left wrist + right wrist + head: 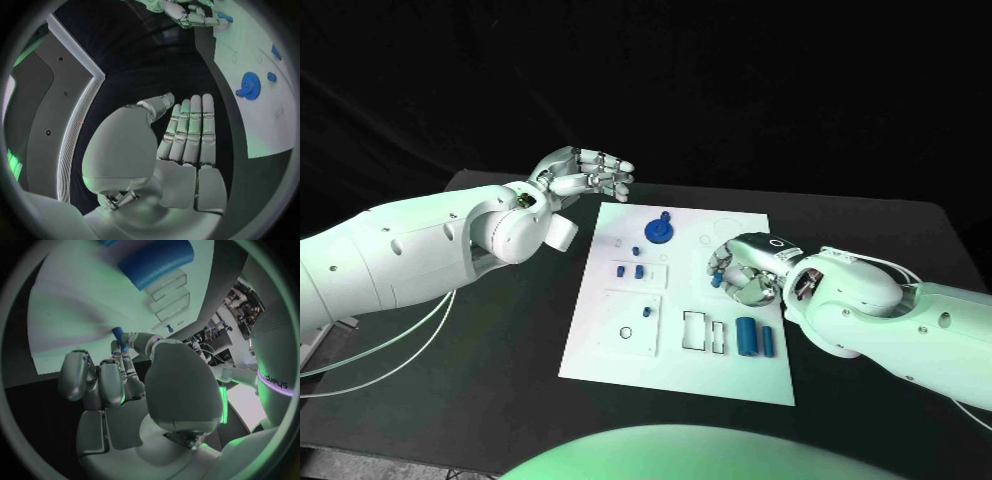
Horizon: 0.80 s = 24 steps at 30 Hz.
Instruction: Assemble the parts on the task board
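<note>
my right hand [741, 268] sits over the right side of the white board [678, 370], fingers curled in, pinching a small blue peg [117, 333] at the fingertips; in the head view a bit of blue [715, 282] shows under the fingers. my left hand [583, 175] hangs above the bench [516, 340] just past the board's far left corner, fingers straight and pressed side by side, thumb out, holding nothing; the wrist view shows the flat palm [187, 150] with dark bench beyond it.

out from the right hand: two blue cylinders [757, 337] lie side by side near the board's near right part, just beside a row of narrow rectangular slots [705, 332]. left of those, a raised square plate [633, 323] with small rings on it. further up the board, small blue pieces [629, 270] sit on a small plate left of centre. a blue gear [659, 233] with a small blue knob touching it lies near the far edge, closer to my left hand; same gear in left wrist view [250, 85].
</note>
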Motion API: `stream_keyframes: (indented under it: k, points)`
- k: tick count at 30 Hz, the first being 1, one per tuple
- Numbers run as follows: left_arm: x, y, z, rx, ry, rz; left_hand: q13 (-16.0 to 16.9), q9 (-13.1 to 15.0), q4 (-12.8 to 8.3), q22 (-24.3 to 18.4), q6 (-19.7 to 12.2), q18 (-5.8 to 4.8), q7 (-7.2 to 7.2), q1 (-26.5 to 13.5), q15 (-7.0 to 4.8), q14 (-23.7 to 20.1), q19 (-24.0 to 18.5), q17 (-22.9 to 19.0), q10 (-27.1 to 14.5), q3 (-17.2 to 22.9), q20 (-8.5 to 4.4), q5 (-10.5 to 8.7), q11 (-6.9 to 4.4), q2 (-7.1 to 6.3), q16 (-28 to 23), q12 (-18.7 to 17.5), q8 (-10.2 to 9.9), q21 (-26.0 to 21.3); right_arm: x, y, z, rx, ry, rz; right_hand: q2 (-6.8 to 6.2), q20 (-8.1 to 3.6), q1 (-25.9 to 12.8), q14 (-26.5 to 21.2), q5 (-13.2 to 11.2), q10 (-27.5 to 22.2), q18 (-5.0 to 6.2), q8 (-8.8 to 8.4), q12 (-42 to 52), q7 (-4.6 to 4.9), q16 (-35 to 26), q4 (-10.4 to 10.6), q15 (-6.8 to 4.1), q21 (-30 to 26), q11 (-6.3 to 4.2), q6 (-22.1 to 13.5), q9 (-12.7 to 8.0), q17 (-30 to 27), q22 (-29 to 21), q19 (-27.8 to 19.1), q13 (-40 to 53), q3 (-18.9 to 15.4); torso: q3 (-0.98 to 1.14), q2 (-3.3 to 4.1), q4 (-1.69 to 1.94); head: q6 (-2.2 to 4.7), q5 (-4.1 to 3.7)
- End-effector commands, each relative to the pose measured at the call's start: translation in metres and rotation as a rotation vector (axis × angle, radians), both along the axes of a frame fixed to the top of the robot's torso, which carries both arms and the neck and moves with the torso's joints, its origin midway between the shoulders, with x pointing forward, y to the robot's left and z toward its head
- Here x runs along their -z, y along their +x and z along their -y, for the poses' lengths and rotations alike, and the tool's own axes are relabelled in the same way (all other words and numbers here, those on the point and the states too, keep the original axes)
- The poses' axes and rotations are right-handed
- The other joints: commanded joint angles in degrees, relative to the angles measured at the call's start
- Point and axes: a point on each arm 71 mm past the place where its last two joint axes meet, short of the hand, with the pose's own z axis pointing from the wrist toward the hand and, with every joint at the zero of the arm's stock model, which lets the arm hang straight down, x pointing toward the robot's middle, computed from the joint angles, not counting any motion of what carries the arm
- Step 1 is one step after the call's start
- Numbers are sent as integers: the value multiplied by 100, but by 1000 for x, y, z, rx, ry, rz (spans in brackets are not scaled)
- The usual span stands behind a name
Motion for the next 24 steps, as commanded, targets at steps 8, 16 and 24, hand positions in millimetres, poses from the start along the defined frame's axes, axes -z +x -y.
stream_keyframes:
  k: [8,16,24]
  points:
    - [-1,-1,1,13,-12,3,5,-9,5,-5,-28,58,-1,-31,-6,-50,5,5,-39,-31,33,-16,-6,-3,-10,1,0,-36,4,1,-2,-2,-24,16,26,-34,-21,81,20,174,44,5,64,-16,65,10,-25,116,-27,64,2,35,811,78,-1,44,6,4,-8,-25,7]
    - [-1,-1,1,14,-11,1,5,-9,5,-5,-28,58,-1,-31,-6,-50,5,5,-39,-31,33,-16,-6,-3,-10,1,0,-36,3,2,-3,8,0,36,122,-97,9,120,5,596,-10,200,242,-71,153,-7,-100,399,-125,396,95,125,916,192,69,2,9,-5,-11,-31,1]
    - [-1,-1,2,13,-10,0,8,-9,4,-10,-27,60,-1,-25,-7,-52,14,15,-41,-31,33,-16,-7,4,-7,6,3,-46,1,2,-2,23,28,57,199,-179,4,130,5,848,-35,457,362,-189,181,-39,-193,526,-241,684,268,127,975,243,156,-146,4,-5,-5,-29,-15]
